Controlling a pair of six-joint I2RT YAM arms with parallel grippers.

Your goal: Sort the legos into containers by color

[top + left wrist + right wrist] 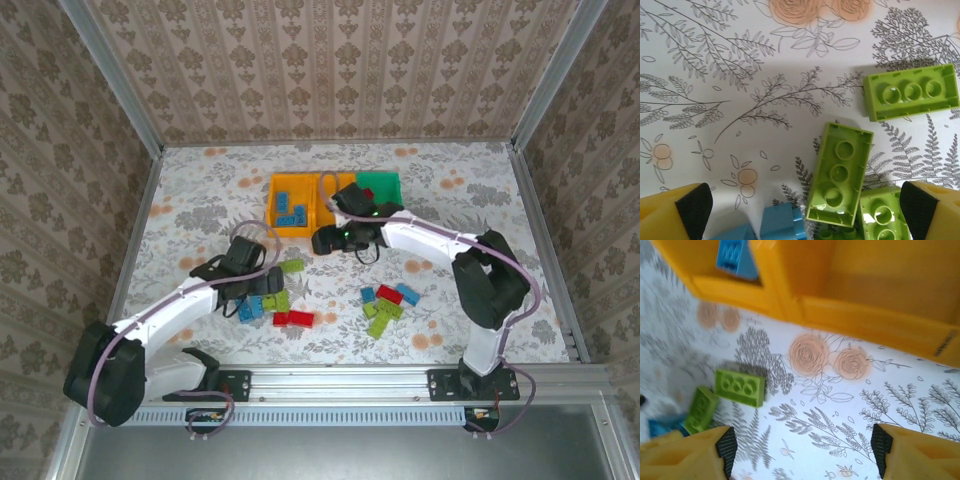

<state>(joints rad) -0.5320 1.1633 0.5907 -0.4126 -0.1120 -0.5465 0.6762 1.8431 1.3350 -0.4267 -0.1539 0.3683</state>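
Note:
My left gripper (262,285) (804,202) hangs open just above the left cluster of legos. A lime brick (840,172) lies upside down between its pads, with a blue brick (782,225) and a second lime brick (885,215) beside it. Another lime brick (912,91) lies further off. My right gripper (325,240) (804,447) is open over bare tablecloth, holding nothing, just in front of the two orange-yellow bins (277,190) (880,290). The left bin holds blue bricks (293,210) (735,257). The green bin (380,183) stands to their right.
Red bricks (293,319) lie at the near edge of the left cluster. A second cluster of blue, red and lime bricks (385,305) sits right of centre. Metal posts and wallpapered walls ring the table (200,190).

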